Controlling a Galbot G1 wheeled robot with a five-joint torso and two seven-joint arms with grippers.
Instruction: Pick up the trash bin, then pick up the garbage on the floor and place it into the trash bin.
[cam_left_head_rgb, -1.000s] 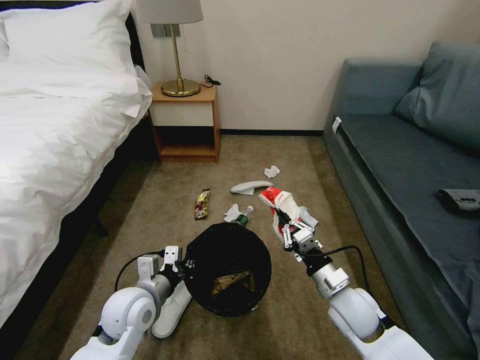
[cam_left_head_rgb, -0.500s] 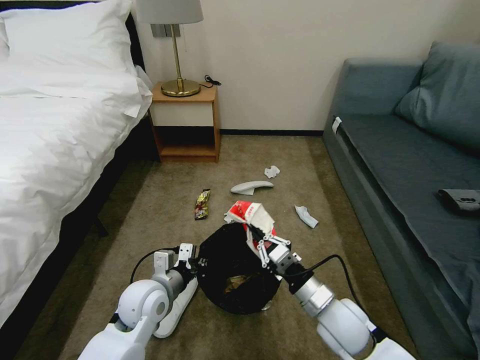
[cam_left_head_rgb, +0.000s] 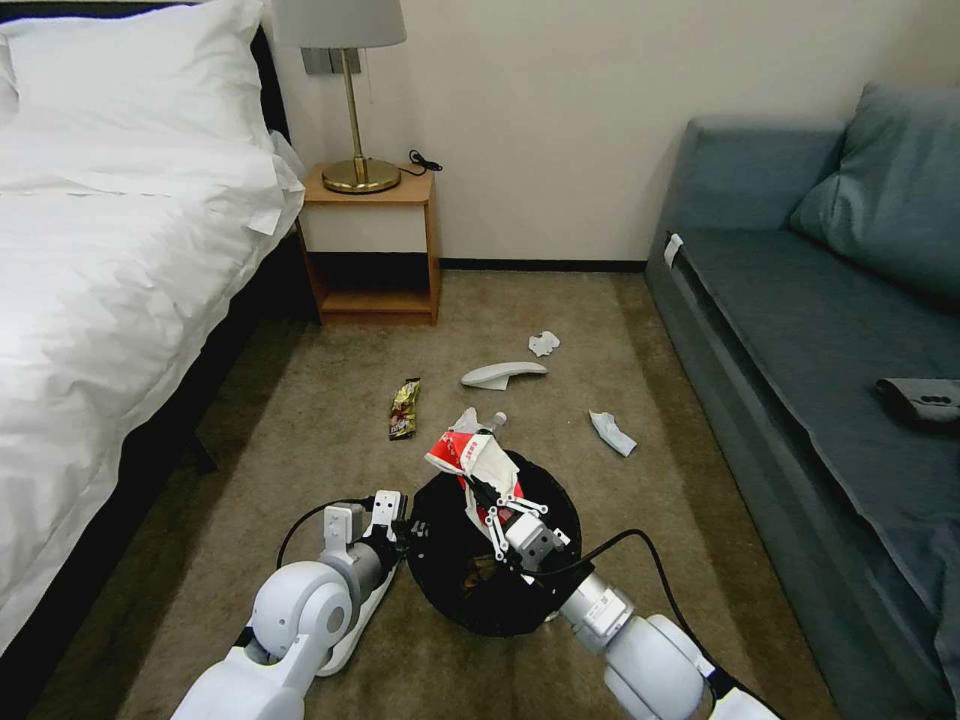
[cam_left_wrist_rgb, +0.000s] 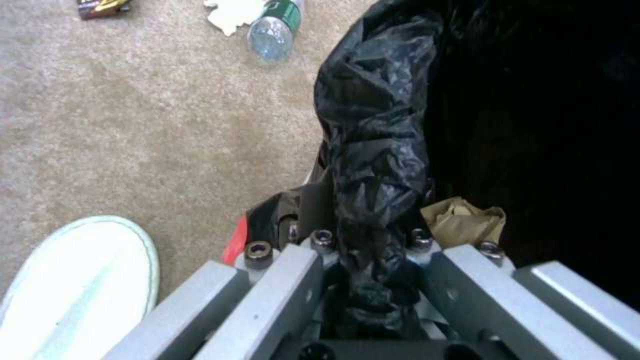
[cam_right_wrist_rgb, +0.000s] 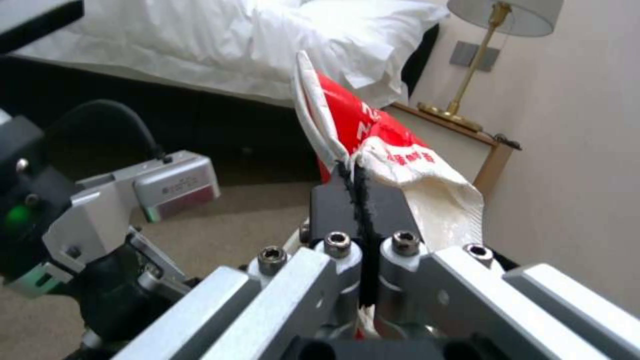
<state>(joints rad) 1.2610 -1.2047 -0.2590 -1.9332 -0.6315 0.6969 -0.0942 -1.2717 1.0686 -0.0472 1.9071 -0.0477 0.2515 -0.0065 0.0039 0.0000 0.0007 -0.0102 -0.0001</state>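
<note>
Here the right gripper (cam_left_head_rgb: 478, 497) pinches a crumpled red-and-white packet (cam_left_head_rgb: 466, 458) above the round bin (cam_left_head_rgb: 497, 555) — its crinkly black bag clamped at the left rim by the left gripper (cam_left_head_rgb: 412, 525), on the carpet (cam_left_head_rgb: 300, 420).

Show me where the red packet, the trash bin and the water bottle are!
red packet (cam_left_head_rgb: 462, 455), head view, on its red upper part.
trash bin (cam_left_head_rgb: 445, 570), head view, on its black-lined left wall.
water bottle (cam_left_wrist_rgb: 272, 31), left wrist view, on its clear body.
</note>
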